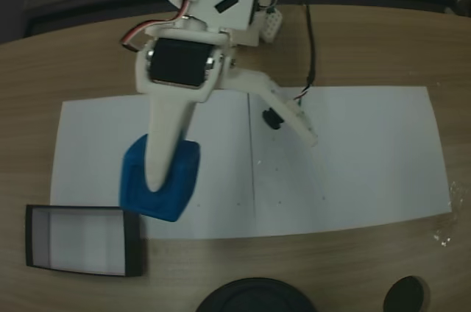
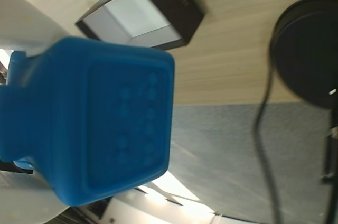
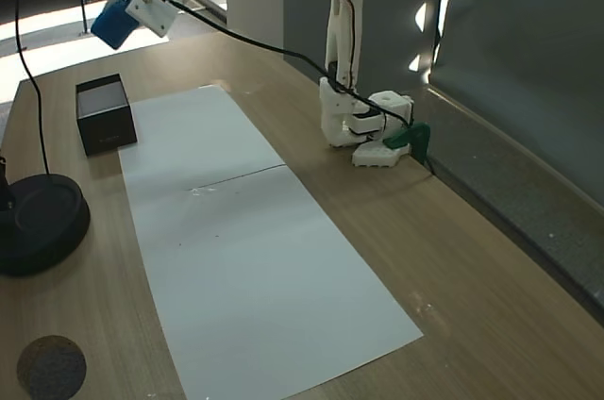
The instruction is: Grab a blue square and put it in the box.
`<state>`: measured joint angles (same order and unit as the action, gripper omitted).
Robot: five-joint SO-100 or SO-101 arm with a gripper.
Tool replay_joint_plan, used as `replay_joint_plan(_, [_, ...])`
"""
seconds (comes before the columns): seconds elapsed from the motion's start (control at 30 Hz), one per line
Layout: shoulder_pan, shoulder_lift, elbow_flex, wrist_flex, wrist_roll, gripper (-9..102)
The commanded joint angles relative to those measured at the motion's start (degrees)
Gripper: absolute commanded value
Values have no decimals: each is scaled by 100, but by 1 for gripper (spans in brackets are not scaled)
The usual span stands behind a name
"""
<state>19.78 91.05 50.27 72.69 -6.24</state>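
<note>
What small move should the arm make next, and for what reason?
Probably carry on toward the box before opening the jaws. The gripper holds the blue square high in the air, and in a fixed view the square appears not yet over the tray.

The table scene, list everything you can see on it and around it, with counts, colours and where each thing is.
blue square: one, bright blue, held in the air in the gripper, up off the table beyond the box in a fixed view.
box: one, black walls and pale floor, on the wood by the paper's lower left corner in a fixed view; nothing in it.
paper sheet: one, white, long, flat on the table.
round base: one, black, on the table left of the paper in a fixed view.
small disc: one, dark, near that view's lower left corner.
table: one, light wood.
arm: one, white, with black cables.
gripper: one, white, shut on the blue square.
</note>
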Motion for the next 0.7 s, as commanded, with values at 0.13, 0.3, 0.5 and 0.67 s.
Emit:
replay_joint_plan(0.13, [1397,-1652,-1564,-853,-105,13])
replay_joint_plan(0.3, [1512,-3041,-2514,-835,-105,15])
replay_joint_plan(0.5, [1494,-4157,-3208,-826,-105,14])
replay_joint_plan(0.67, [1503,-4667,-3419,-835,-97,15])
